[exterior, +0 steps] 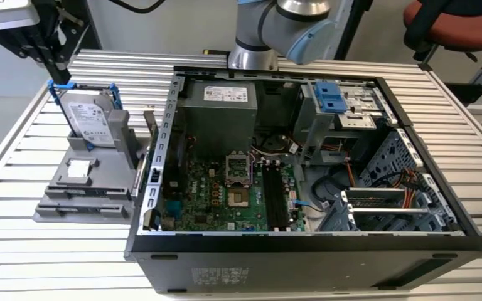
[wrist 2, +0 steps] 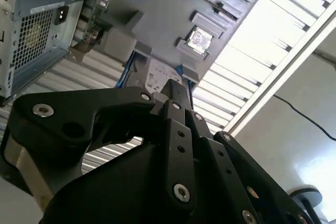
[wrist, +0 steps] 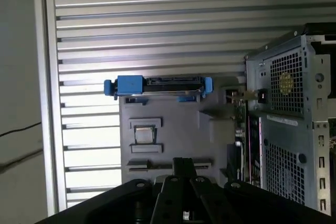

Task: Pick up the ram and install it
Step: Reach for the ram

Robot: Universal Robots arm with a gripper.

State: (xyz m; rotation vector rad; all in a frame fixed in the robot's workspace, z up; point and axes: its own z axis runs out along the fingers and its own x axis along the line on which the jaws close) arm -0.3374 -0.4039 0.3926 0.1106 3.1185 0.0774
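Gripper [exterior: 53,74]: your fingers are pressed together on nothing, poised just above the drive [exterior: 86,122] at the exterior view's left.

Tray [exterior: 82,199]: grey, on the slatted table [exterior: 23,251]. It holds the drive upright in its blue frame, a chip [exterior: 80,168] flat in a recess, and the ram [exterior: 150,135] on edge at the end away from the drive.

Case [exterior: 308,244]: open, just beside the tray. Inside you have the motherboard [exterior: 216,188] and its black slots [exterior: 276,194]. The case wall stands between ram and slots.

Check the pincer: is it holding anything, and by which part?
The pincer looks empty; the ram stands in the grey rack beside the computer case.
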